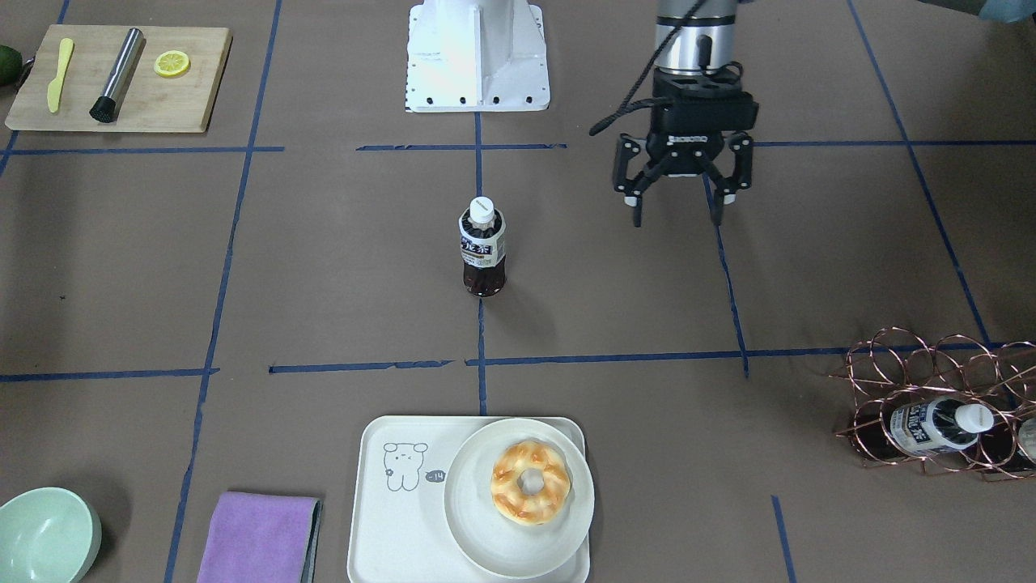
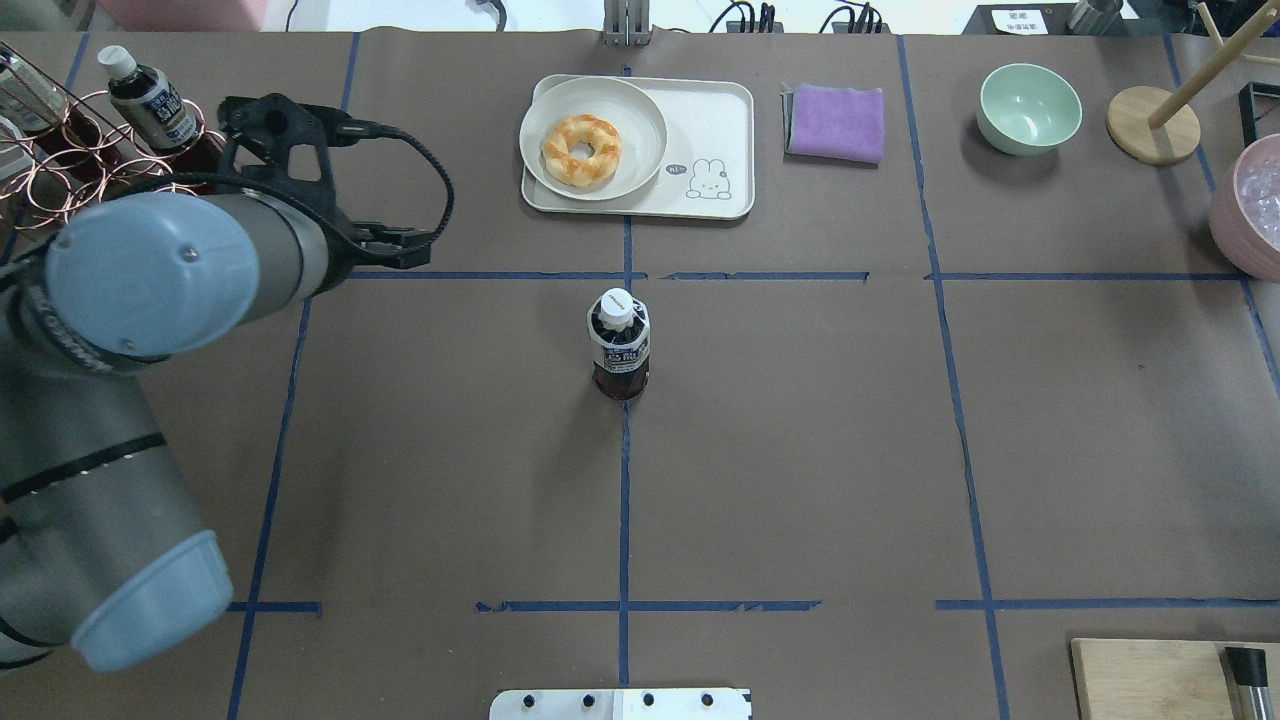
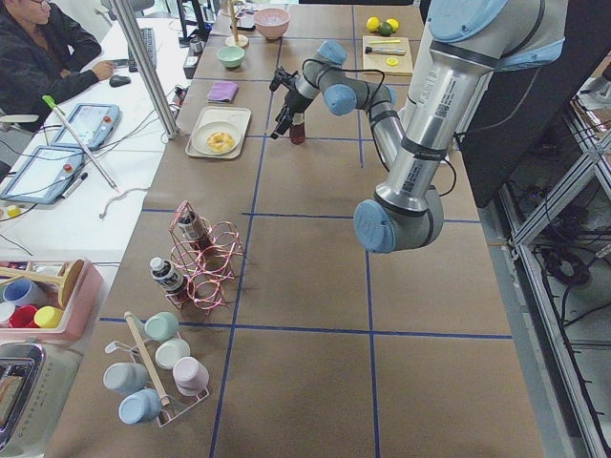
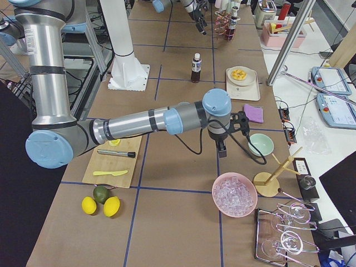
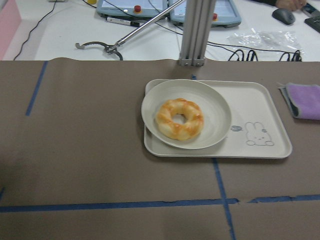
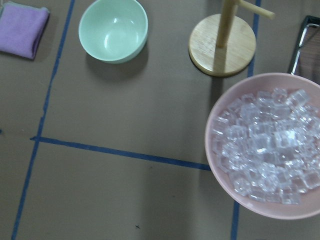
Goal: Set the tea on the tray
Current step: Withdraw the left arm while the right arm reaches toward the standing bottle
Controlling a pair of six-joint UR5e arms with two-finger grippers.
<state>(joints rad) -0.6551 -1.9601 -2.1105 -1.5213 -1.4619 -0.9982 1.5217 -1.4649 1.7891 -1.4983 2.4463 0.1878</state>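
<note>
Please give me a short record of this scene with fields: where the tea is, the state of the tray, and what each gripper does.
Tea: the tea stands upright near the middle of the table, not held.
Tray: the tray carries a plate with a doughnut; its bear side is bare.
Left gripper: the left gripper is open and empty.
Right gripper: the right gripper is near the green bowl; it is open.
Task state: tea not yet on tray.
</note>
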